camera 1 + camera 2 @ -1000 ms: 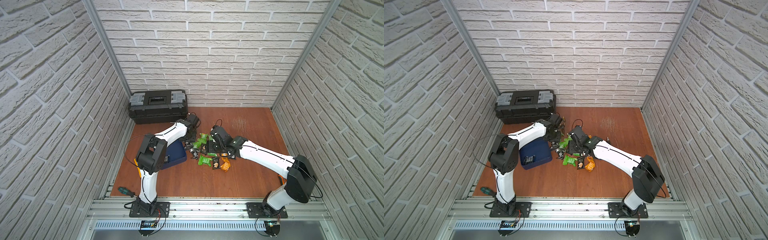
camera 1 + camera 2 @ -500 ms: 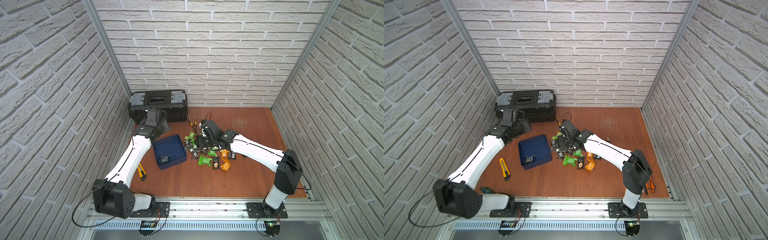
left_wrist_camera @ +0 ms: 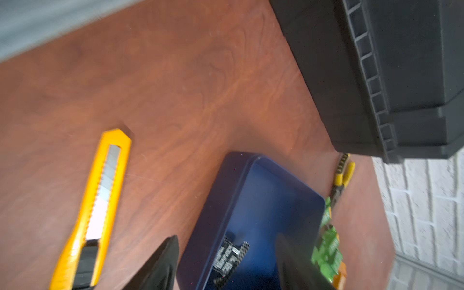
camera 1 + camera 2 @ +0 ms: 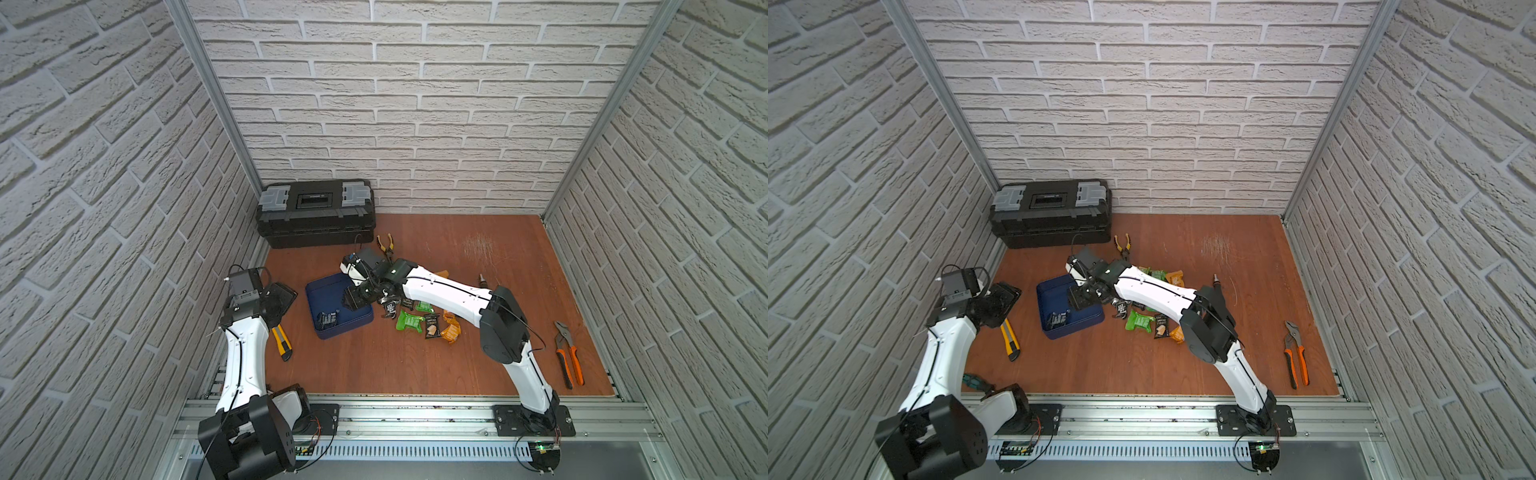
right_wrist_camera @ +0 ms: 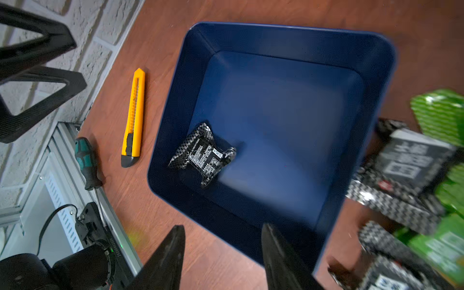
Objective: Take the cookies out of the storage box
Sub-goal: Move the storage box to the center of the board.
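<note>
Nearest, a yellow utility knife (image 4: 282, 343) lies on the table below the left gripper (image 3: 226, 237). Its fingers stand apart and empty, left of the storage box (image 4: 328, 297). One black cookie packet (image 5: 203, 154) lies inside, near the box's front wall. The right gripper (image 5: 223, 226), fingers parted around nothing, hangs over the box's right side. The other cookies (image 4: 409, 322) are heaped just right of the box. Beyond them are the yellow-handled pliers (image 4: 388, 243), then the black toolbox (image 4: 316, 220).
</note>
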`<state>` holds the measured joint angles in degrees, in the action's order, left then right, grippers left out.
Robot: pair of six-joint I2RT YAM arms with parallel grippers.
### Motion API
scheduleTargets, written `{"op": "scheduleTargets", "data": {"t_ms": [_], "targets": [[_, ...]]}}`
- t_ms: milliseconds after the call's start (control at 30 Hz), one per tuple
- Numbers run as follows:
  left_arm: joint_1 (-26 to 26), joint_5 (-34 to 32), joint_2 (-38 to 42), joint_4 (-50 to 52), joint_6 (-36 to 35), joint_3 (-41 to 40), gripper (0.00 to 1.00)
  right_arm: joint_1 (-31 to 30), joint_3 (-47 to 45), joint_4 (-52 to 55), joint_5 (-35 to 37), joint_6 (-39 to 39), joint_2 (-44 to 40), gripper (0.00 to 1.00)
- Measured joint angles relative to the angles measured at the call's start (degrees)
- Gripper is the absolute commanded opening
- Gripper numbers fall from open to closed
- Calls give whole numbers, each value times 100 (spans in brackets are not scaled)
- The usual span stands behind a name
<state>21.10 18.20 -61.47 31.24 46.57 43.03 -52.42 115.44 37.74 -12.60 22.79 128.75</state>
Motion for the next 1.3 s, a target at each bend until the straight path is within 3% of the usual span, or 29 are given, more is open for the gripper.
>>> {"op": "scheduleTargets", "data": {"t_ms": [167,300,500,700,933,1300], "targets": [[20,490,-116,-240,26,-516,68,-55,1193,603,-343,-1086,824,62],[87,595,-24,-393,229,-815,68,-57,1397,765,-505,-1858,1038,68],[105,450,356,-538,702,-1141,58,-90,1596,730,-640,-2391,1318,70],[109,199,647,-431,1054,-1445,59,-243,2107,750,-522,-2669,1825,70],[109,98,833,-382,1093,-1462,60,-376,1954,748,-417,-2761,1875,70],[101,535,382,-730,1058,-1582,55,-588,979,573,-249,-3128,1438,71]]}}
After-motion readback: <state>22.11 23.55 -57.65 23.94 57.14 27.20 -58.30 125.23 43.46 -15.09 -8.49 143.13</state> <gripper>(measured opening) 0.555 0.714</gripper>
